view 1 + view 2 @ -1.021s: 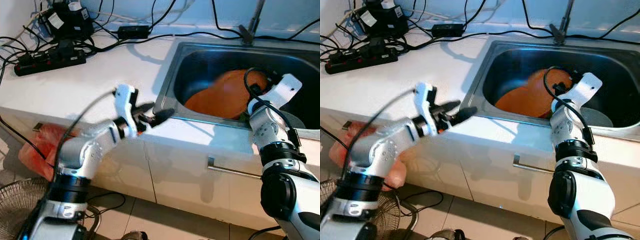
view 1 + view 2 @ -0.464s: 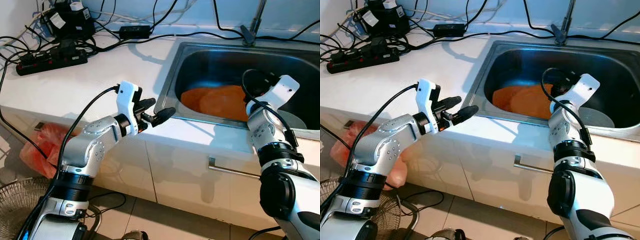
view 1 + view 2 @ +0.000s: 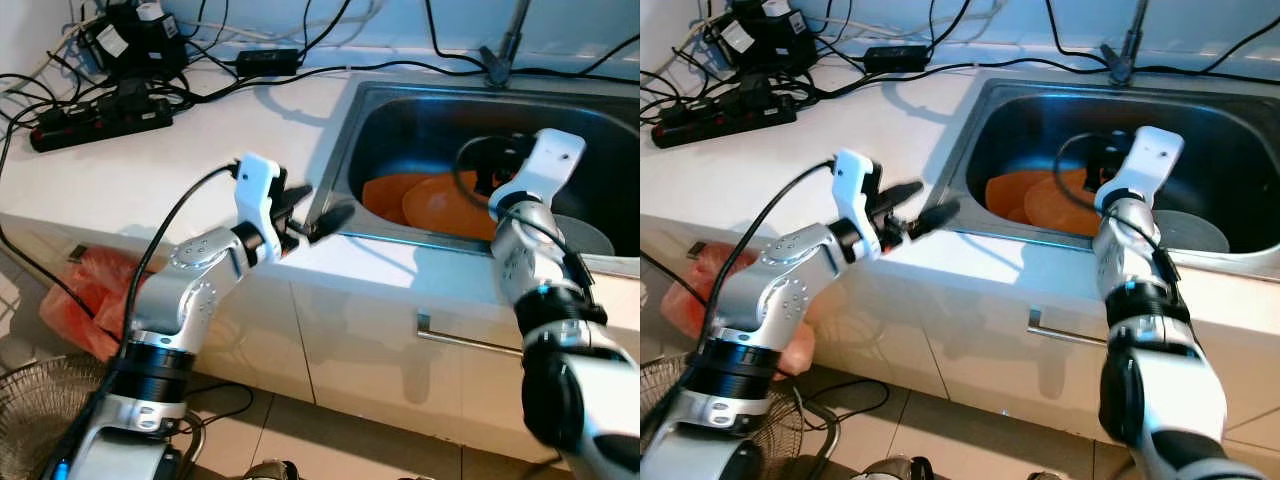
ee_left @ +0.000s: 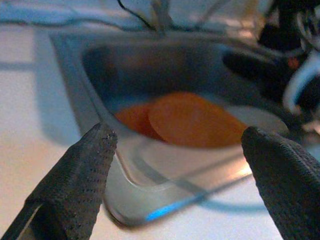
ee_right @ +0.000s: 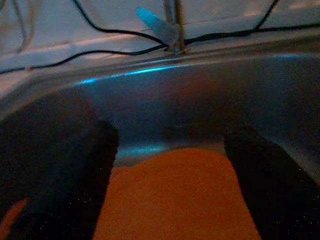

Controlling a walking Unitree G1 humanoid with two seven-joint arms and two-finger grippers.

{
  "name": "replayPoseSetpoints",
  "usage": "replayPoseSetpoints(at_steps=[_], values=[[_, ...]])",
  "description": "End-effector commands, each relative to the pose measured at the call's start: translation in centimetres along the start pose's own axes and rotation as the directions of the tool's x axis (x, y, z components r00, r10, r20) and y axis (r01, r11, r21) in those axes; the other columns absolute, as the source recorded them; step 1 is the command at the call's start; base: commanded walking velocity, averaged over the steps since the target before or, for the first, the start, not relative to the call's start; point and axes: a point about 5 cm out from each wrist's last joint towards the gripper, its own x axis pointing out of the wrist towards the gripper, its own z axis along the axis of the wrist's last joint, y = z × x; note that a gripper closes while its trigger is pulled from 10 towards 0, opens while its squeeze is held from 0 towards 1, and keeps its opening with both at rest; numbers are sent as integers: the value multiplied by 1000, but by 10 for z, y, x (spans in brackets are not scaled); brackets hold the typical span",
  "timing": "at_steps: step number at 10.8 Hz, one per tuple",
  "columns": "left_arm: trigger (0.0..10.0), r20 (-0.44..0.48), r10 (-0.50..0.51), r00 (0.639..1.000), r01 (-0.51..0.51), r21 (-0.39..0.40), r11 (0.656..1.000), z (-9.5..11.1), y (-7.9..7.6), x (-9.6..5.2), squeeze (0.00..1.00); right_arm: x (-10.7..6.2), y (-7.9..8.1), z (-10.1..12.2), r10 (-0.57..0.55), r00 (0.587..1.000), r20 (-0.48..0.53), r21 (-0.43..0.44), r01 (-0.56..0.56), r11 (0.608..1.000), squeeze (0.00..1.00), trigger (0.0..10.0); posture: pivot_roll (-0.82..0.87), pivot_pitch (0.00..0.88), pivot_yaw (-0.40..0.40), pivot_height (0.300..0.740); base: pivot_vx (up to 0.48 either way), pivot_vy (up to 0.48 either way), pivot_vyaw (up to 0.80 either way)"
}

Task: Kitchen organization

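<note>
Two orange plates (image 3: 440,200) lie flat and overlapping in the steel sink (image 3: 335,150). My right gripper (image 5: 172,135) hangs open just above them inside the basin, and its wrist view shows an orange plate (image 5: 170,200) below the spread fingers. My left gripper (image 3: 325,205) is open and empty, hovering over the counter at the sink's left front corner and pointing toward the basin. In its wrist view the orange plates (image 4: 192,120) lie beyond the two fingertips. A grey plate (image 3: 585,235) rests at the right of the sink floor, partly behind my right arm.
A black power strip (image 3: 100,110) and tangled cables cover the counter's back left. The faucet (image 3: 505,45) stands behind the sink. A drawer handle (image 3: 465,340) runs under the counter front. On the floor are a red bag (image 3: 85,290) and a fan (image 3: 40,400).
One second ago an orange plate stood tilted up in the sink by my right gripper; it now lies flat and the gripper is above it. The left gripper shifted slightly.
</note>
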Motion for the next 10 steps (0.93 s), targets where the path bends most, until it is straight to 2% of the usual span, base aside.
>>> replayPoseSetpoints(at_steps=[1,4,7,8,9,10], values=[[10000,51,50,997,-51,26,998,10,6,-1,0,-2,1,5,30,999,42,-40,-29,999,1000,10000,72,100,99,740,0,0,0],[10000,179,256,950,-263,20,965,9,12,-6,0,-19,4,23,146,968,206,-100,-128,987,1000,10000,41,93,95,740,0,0,0],[10000,208,323,923,-342,58,938,2,8,-13,0,-29,-1,32,177,957,229,-118,-153,981,1000,10000,29,89,88,740,0,0,0],[10000,220,335,916,-359,76,930,2,7,-20,0,-32,-5,37,193,953,233,-129,-167,978,980,10000,35,90,85,740,0,0,-800],[10000,221,362,906,-389,91,917,-1,8,-27,0,-34,-8,38,205,951,229,-123,-181,976,871,10000,35,89,84,740,0,0,-800],[10000,229,363,903,-392,100,914,-1,6,-29,0,-36,-8,37,211,953,218,-122,-188,975,831,10000,37,90,81,740,0,0,-788]])
